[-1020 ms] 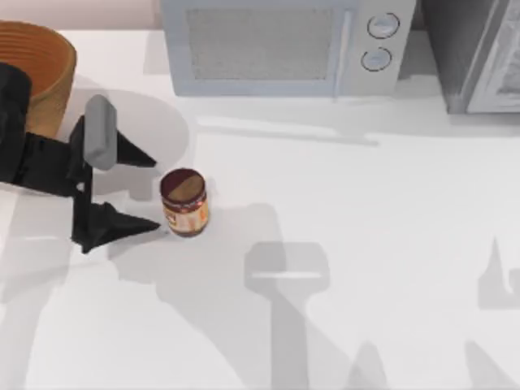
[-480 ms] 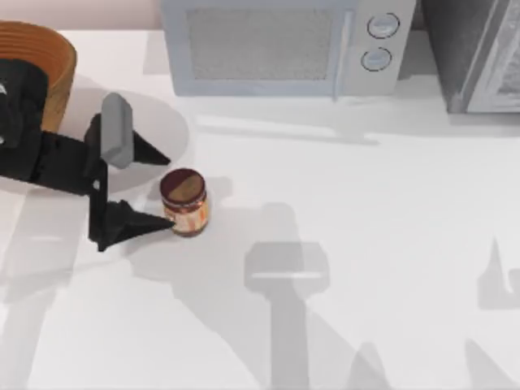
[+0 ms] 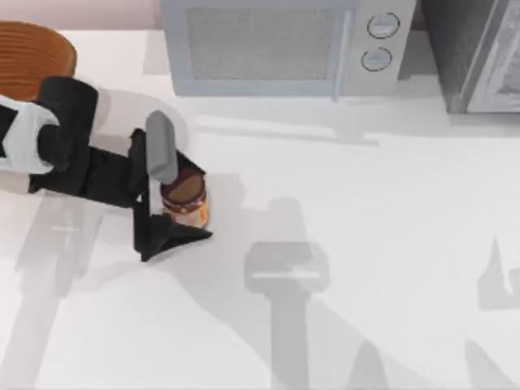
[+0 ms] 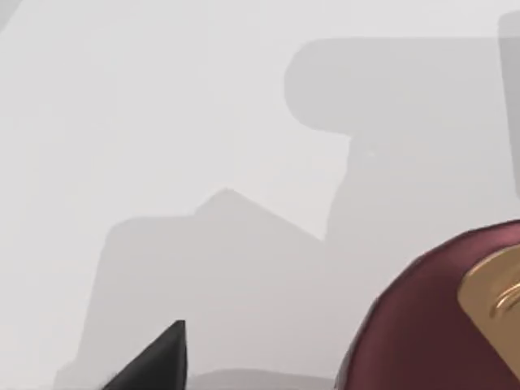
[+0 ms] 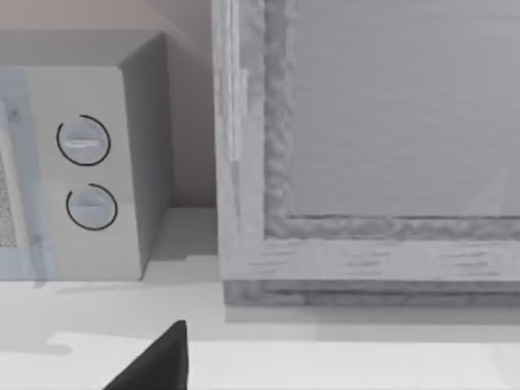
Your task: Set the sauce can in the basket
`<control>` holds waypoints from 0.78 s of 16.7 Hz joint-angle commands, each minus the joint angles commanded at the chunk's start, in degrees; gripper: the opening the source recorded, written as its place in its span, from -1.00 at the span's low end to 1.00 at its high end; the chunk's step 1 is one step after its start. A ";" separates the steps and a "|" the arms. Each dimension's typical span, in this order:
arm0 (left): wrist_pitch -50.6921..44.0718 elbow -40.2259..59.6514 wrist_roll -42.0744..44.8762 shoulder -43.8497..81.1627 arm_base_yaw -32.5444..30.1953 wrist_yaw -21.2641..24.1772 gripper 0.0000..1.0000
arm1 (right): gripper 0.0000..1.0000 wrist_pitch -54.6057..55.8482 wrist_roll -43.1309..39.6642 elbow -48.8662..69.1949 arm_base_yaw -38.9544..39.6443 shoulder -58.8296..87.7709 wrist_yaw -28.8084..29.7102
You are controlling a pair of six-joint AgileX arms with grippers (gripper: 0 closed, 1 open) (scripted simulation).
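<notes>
The sauce can (image 3: 185, 199) stands upright on the white table, left of centre, with a maroon lid and an orange label. My left gripper (image 3: 203, 205) reaches in from the left and is open. One finger (image 3: 193, 169) lies behind the can and the other (image 3: 180, 236) in front of it, with gaps on both sides. In the left wrist view the can's maroon top (image 4: 422, 325) sits close by, beside a dark fingertip (image 4: 158, 366). The golden-brown basket (image 3: 32, 55) sits at the far left corner, partly hidden by the left arm. My right gripper (image 5: 158, 366) is parked facing the grey framed cabinet.
A grey microwave (image 3: 276, 45) with two round knobs (image 5: 85, 171) stands along the back edge. A grey framed cabinet (image 3: 479, 53) stands at the back right. Bare white tabletop (image 3: 366, 244) spreads to the right of the can.
My left gripper has slid rightward, from just left of the can to straddling it with its fingers. The can has not moved.
</notes>
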 joint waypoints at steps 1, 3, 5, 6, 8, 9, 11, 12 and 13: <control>0.95 -0.10 -0.32 0.60 -0.19 -0.07 1.00 | 1.00 0.00 0.00 0.00 0.00 0.00 0.00; 1.33 -0.14 -0.43 0.86 -0.25 -0.09 1.00 | 1.00 0.00 0.00 0.00 0.00 0.00 0.00; 1.33 -0.14 -0.43 0.86 -0.25 -0.09 1.00 | 1.00 0.00 0.00 0.00 0.00 0.00 0.00; 1.33 -0.14 -0.43 0.86 -0.25 -0.09 0.85 | 1.00 0.00 0.00 0.00 0.00 0.00 0.00; 1.33 -0.14 -0.43 0.86 -0.25 -0.09 0.55 | 1.00 0.00 0.00 0.00 0.00 0.00 0.00; 1.33 -0.14 -0.43 0.86 -0.25 -0.09 0.40 | 1.00 0.00 0.00 0.00 0.00 0.00 0.00; 1.33 -0.14 -0.43 0.86 -0.25 -0.09 0.10 | 1.00 0.00 0.00 0.00 0.00 0.00 0.00; 1.33 -0.14 -0.43 0.86 -0.25 -0.09 -0.06 | 1.00 0.00 0.00 0.00 0.00 0.00 0.00; 1.33 -0.14 -0.43 0.86 -0.25 -0.09 -0.21 | 1.00 0.00 0.00 0.00 0.00 0.00 0.00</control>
